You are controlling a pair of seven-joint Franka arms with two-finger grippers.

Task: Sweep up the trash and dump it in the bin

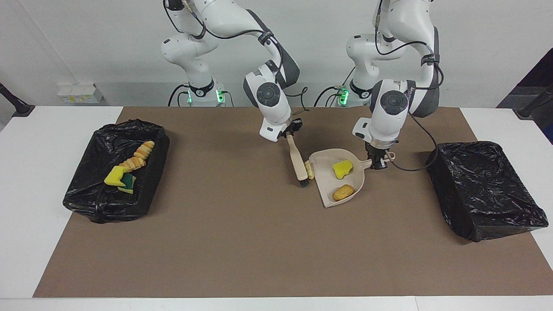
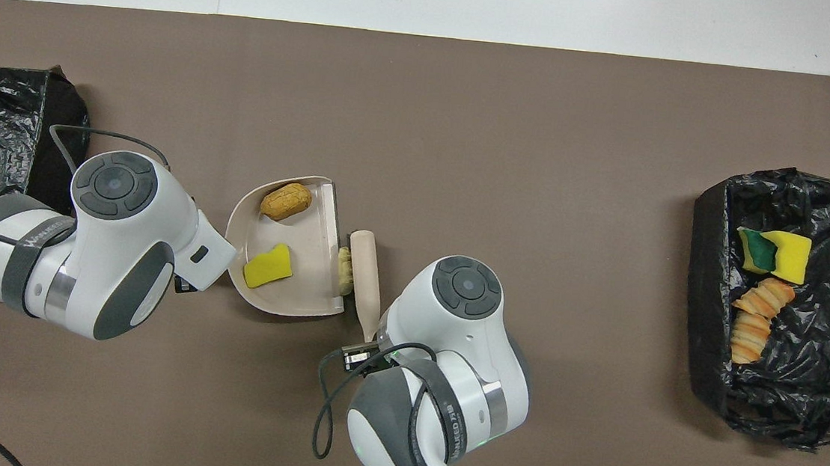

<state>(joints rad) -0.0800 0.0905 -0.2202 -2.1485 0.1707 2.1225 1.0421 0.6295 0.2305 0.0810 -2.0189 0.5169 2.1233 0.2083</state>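
The right gripper [image 1: 288, 132] is clamped on the handle of the brush [image 1: 298, 160], whose long axis runs away from the robots with the dark bristle end low on the mat; the left gripper [image 1: 379, 160] is closed on the short handle of the beige dustpan [image 1: 325, 162], which lies flat with its open mouth facing the right arm's end of the table. A pale tan scrap [image 1: 309, 169] is pinched between the brush and the dustpan's lip, touching both. Inside the pan lie a yellow sponge chunk [image 1: 342, 168] and, farther from the robots, a browned bread lump [image 1: 343, 192]. The facing view shows both grips clearly (the overhead view hides them under the wrists, so only the brush's rounded tip and the pan's bowl appear there). The overhead view looks straight down into the bin [image 2: 724, 215] at the right arm's end of the table, showing a green-backed yellow sponge [image 2: 772, 252] and a curved orange pastry [image 2: 754, 329] lying lengthwise; the facing view shows these at a slant. The second bin [image 1: 484, 190], at the left arm's end, is cut off at the overhead view's edge and its inside cannot be made out in either view. All rest on the brown mat [image 1: 242, 242].
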